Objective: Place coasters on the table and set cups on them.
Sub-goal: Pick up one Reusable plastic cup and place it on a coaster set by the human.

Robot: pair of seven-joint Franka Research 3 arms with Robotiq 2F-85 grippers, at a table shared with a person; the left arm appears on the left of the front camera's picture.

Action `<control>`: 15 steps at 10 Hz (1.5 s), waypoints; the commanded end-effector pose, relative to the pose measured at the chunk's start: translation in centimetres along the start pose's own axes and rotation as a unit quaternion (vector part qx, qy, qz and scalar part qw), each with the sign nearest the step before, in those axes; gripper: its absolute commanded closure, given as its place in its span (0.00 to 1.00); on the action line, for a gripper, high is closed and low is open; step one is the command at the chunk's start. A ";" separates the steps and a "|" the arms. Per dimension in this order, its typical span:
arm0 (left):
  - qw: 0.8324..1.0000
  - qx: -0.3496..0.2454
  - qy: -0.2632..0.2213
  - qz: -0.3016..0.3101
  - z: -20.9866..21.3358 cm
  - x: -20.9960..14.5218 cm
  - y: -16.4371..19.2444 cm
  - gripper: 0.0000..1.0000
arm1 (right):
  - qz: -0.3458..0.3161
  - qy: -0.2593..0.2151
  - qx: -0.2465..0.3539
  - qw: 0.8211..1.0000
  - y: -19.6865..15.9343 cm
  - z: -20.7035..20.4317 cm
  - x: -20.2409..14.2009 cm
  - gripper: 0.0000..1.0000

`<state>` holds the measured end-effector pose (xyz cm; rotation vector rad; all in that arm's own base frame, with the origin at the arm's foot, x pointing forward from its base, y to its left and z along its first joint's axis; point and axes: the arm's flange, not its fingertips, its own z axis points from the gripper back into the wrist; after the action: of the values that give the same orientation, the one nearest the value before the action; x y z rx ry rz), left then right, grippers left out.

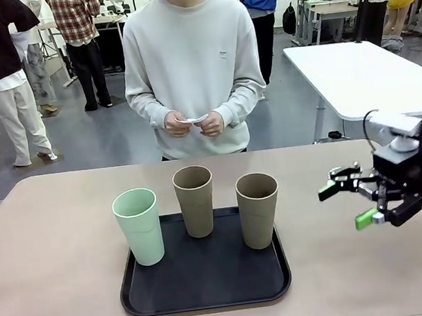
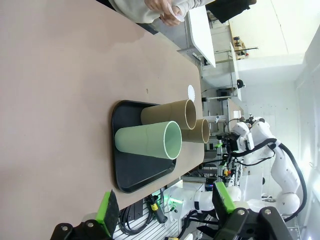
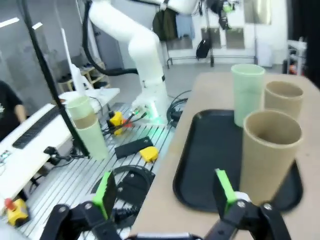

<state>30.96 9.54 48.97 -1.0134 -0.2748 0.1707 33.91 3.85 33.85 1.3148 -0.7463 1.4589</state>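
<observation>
Mint cup (image 1: 138,226) — tan cups (image 1: 194,200) — black tray (image 1: 202,279)

We take this for a robotics lab. A white worktable (image 1: 361,72) stands at upper right, people (image 1: 3,75) at upper left, and bare table top lies at lower left.

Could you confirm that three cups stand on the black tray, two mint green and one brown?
No: the front view shows only the left cup mint green; the middle cup and right cup are brown. All stand on the black tray.

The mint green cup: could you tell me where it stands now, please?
In the front view, the mint green cup stands upright at the left edge of the black tray, left of the middle brown cup.
</observation>
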 end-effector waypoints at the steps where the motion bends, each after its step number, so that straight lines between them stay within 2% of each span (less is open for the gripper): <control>1: 1.000 -0.011 -0.001 -0.007 0.0 -0.2 0.2 0.00 | -0.011 0.073 -0.022 0.997 -2.3 0.1 -0.7 0.00; 2: 1.000 -0.011 -0.001 -0.007 0.0 -0.2 0.2 0.00 | -0.021 0.108 -0.077 0.991 -2.9 -0.7 -1.1 0.00; 4: 1.000 -0.011 -0.001 -0.007 0.0 -0.2 0.2 0.00 | -0.029 0.121 -0.109 0.986 -3.4 -1.2 -1.5 0.00; 6: 1.000 -0.011 -0.001 -0.007 0.0 -0.2 0.2 0.00 | -0.038 0.116 -0.142 0.982 -3.8 -1.3 -1.8 0.00; 8: 1.000 -0.011 -0.001 -0.007 0.0 -0.2 0.2 0.00 | -0.050 0.104 -0.141 0.983 -4.0 -1.1 -1.6 0.00; 9: 1.000 -0.011 -0.001 -0.007 0.0 -0.2 0.2 0.00 | -0.088 0.103 -0.162 0.977 -3.8 -1.2 -1.1 0.00; 10: 1.000 -0.011 -0.001 -0.007 0.0 -0.2 0.2 0.00 | -0.035 0.116 -0.131 0.984 -4.4 -0.4 -1.8 0.00; 13: 1.000 -0.011 -0.001 -0.007 0.0 -0.2 0.2 0.00 | -0.051 0.112 -0.136 0.983 -4.5 -0.3 -1.6 0.00; 14: 1.000 -0.011 -0.001 -0.007 0.0 -0.2 0.2 0.00 | 0.009 0.058 -0.171 0.983 -5.0 -0.6 -2.4 0.00; 15: 1.000 -0.011 -0.001 -0.007 0.0 -0.2 0.2 0.00 | 0.031 0.039 -0.180 0.982 -5.9 -0.9 -3.3 0.00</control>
<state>30.96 9.54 48.98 -1.0136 -0.2745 0.1703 38.47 5.33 31.41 0.9428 -0.8298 1.3342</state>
